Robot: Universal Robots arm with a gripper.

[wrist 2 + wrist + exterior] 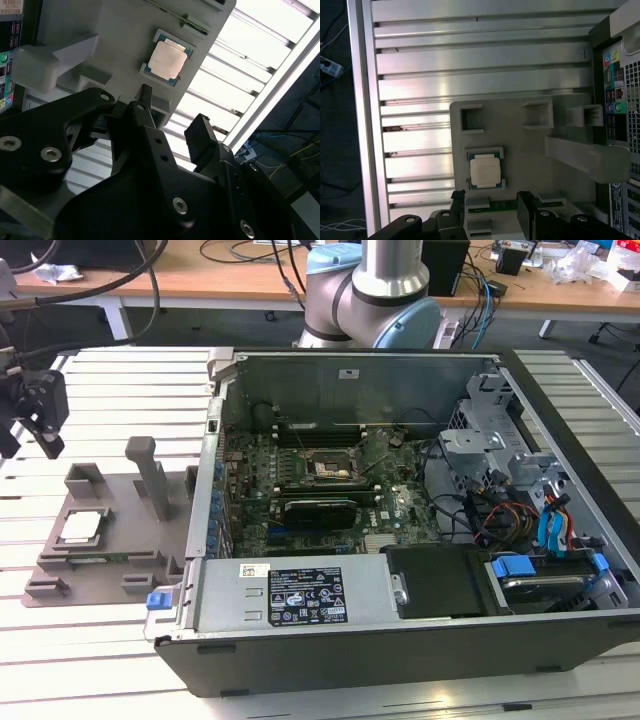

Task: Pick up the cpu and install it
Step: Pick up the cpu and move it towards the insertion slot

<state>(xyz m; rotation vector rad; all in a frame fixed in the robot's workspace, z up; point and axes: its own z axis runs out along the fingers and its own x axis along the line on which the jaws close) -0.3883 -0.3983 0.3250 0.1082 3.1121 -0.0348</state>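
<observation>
The hand (36, 408) hangs at the exterior view's far left, over the slatted counter (110, 380). Its two black fingers are spread apart with nothing between them, and both wrist views show that same wide, empty gap (172, 112) (492, 200).

Just to its right in the exterior view lies the grey holder block (150, 540), and the cpu (80, 527) sits flat in its square recess, pale top up. The hand is raised clear of it and touches neither the chip nor the block. In the first wrist view the cpu (485, 170) lies just beyond the fingertips and roughly in line with the gap. In the second wrist view it (167, 60) sits further off, past the nearer fingertip.

Further right stands the open computer case (400, 630), with the green motherboard (390, 505) inside and its metal-framed socket (325, 468) dark and unfilled. The arm's base (385, 290) rises behind the case.

By this showing the task has barely started: the chip is neither gripped nor lifted, and both the carry to the case and the seating in the socket remain.
</observation>
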